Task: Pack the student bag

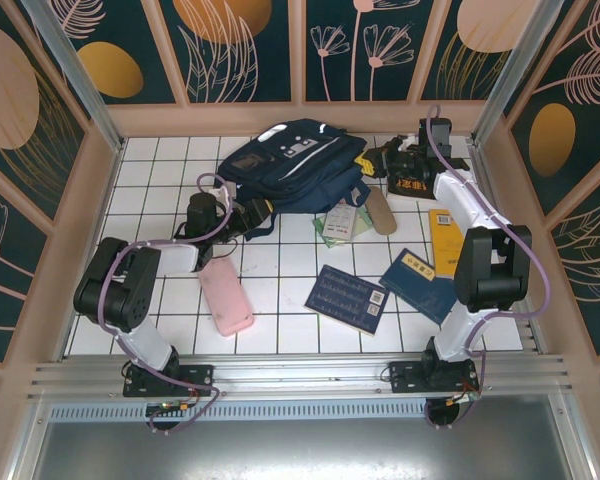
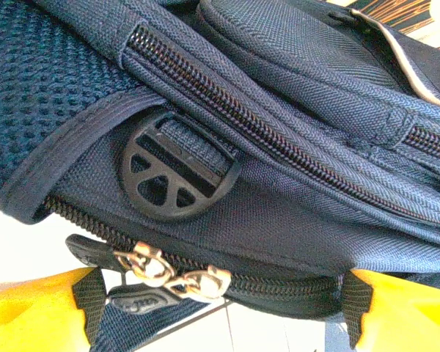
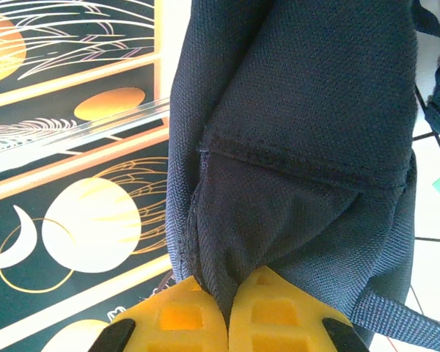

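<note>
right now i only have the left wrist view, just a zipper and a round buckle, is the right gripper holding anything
Observer: Yes, the right gripper is shut on a fold of the student bag.
Operator: ok, anything left unpacked
Observer: A pink pouch lies flat outside the bag, toward its near left.
Operator: books too
Observer: A dark blue book lies closed in front of the bag, not inside it.
</note>
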Controlling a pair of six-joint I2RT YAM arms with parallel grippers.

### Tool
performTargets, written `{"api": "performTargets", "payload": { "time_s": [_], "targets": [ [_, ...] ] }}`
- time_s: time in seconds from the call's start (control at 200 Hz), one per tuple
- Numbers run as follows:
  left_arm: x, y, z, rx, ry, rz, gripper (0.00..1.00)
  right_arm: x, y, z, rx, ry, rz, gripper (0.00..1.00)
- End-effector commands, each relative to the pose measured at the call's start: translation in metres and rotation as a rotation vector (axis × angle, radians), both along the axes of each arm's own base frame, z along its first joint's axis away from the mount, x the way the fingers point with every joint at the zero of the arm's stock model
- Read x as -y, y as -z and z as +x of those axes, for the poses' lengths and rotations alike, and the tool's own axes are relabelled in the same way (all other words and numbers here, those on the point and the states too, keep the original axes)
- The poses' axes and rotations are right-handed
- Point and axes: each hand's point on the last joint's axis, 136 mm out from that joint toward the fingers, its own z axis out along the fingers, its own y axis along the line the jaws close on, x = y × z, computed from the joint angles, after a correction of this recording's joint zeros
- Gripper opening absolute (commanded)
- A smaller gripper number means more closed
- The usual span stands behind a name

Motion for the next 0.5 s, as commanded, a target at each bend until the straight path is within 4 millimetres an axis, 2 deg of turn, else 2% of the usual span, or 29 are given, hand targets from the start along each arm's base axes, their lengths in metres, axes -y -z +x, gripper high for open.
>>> {"api": "performTargets", "payload": {
  "time_s": [0.0,0.295,0.495],
  "targets": [
    [0.004,-0.009,0.011,0.057,0.011,-0.047,0.85,-0.01,-0.062,-0.008,0.157,-0.065,0.073,0.0],
    [0.009,-0.021,0.011,0.097,0.026,-0.136,0.84,-0.015,-0.064,-0.011,0.164,-0.072,0.081,0.0],
    [0.007,-0.028,0.004,0.113,0.021,-0.158,0.74,-0.014,-0.061,-0.009,0.161,-0.069,0.079,0.0]
  ]
}}
